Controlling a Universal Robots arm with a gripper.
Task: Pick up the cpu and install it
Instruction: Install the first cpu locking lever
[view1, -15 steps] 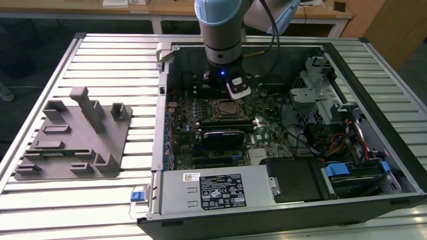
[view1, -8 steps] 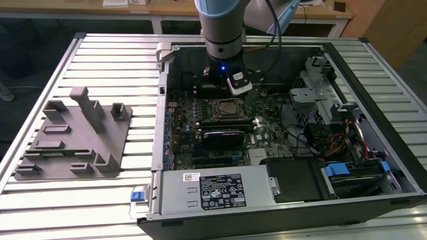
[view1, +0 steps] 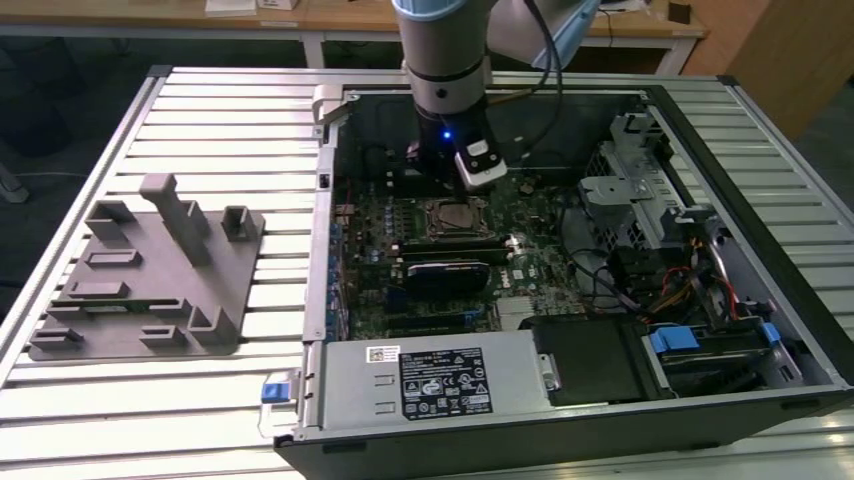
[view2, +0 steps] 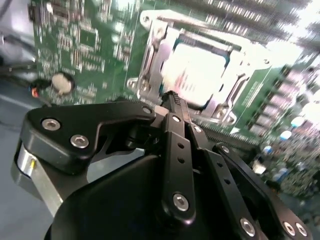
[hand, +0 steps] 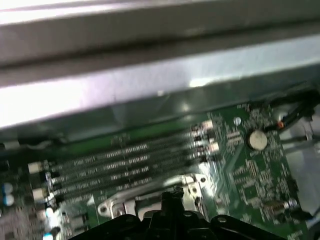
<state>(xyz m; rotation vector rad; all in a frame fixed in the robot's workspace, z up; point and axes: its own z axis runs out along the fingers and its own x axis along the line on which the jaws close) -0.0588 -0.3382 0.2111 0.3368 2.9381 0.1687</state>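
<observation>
The cpu (view2: 197, 67) lies seated in the socket (view2: 150, 60) on the motherboard (view1: 400, 255), inside the open case (view1: 747, 250) on the table (view1: 200, 120). The pincer (view2: 172, 97) hangs just above the socket's far edge, fingers pressed together, holding nothing. Judged: placement looks done; the socket frame appears unlatched

tray (view1: 140, 275) on table at exterior view's left, cpu (view2: 197, 70) in socket (view2: 150, 60), inside case (view1: 801, 340)

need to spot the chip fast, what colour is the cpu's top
Shiny silver-grey; the cpu sits in the socket, best seen in the second wrist view.
</observation>
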